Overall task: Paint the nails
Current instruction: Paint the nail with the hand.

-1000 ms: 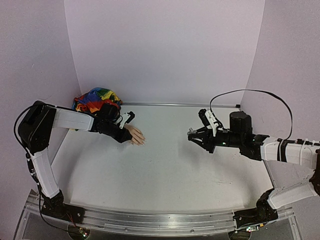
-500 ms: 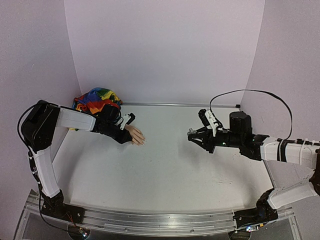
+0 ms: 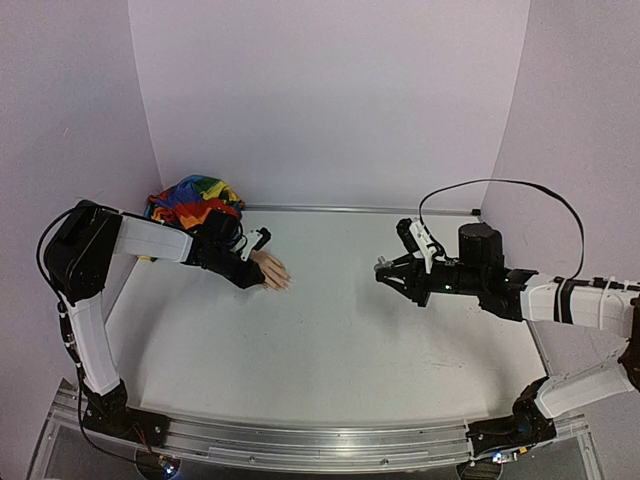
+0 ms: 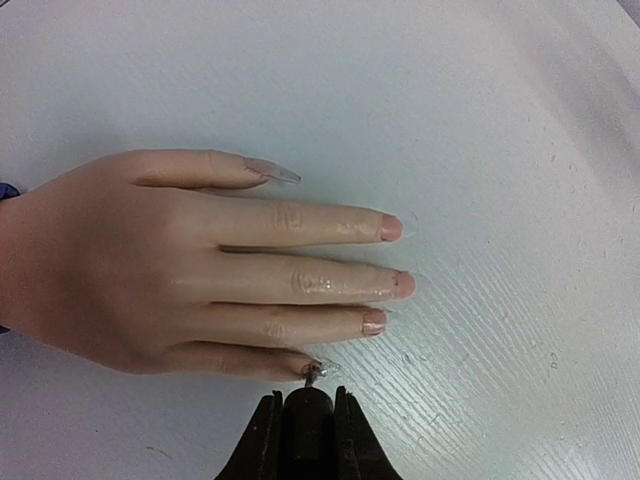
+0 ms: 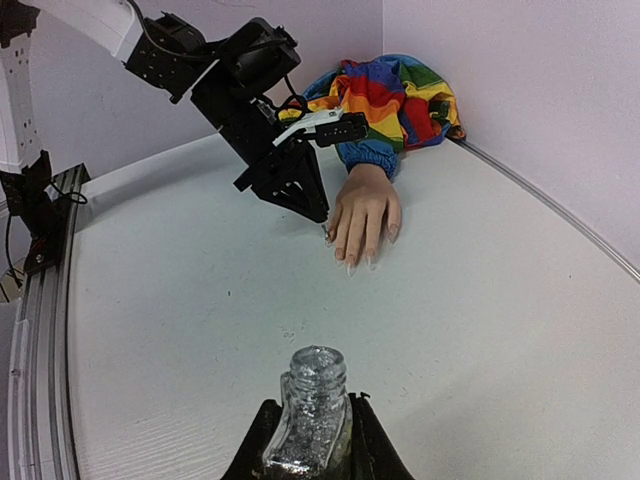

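Flat on the table's (image 3: 330,340) far left, the light hand's (image 4: 130,260) nails (image 4: 391,228) looked hard and slick, likely wanting gentle strokes rather than grasping; the left gripper (image 4: 305,400) pinched the brush (image 4: 313,373) at the little finger, and the right gripper (image 5: 311,420) clamped the bottle (image 5: 317,375).

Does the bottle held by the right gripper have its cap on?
No, the bottle in the right gripper shows an open, uncapped neck.

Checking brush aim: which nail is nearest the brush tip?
The nail of the edge finger lowest in the left wrist view, just above the left gripper; the brush tip meets it. The other four nails lie farther up, clear of it.
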`<move>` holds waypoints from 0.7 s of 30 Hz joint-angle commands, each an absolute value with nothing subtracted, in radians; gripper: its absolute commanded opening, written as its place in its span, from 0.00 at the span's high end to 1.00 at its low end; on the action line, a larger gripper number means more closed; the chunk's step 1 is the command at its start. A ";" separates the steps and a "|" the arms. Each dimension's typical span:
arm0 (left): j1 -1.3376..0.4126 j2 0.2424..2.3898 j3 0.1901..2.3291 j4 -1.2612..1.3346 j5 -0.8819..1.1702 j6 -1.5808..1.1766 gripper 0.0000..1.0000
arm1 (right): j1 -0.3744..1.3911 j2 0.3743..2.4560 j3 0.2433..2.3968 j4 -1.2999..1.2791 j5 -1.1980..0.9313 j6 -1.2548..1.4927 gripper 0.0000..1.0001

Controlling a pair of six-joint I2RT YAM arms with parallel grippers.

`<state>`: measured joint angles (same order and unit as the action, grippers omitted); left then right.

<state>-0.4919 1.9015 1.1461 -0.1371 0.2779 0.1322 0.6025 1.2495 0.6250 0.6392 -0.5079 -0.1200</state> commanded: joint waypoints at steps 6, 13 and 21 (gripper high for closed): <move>-0.489 1.907 1.200 -0.106 0.302 0.146 1.00 | 0.604 1.244 0.647 0.679 -0.528 -0.121 1.00; -0.491 1.918 1.210 -0.111 0.296 0.144 1.00 | 0.605 1.243 0.647 0.678 -0.526 -0.122 1.00; -0.495 1.923 1.216 -0.124 0.287 0.147 1.00 | 0.605 1.239 0.647 0.678 -0.525 -0.122 1.00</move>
<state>-0.4919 1.9182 1.1652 -0.1375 0.2848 0.1333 0.6025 1.2495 0.6250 0.6388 -0.5079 -0.1200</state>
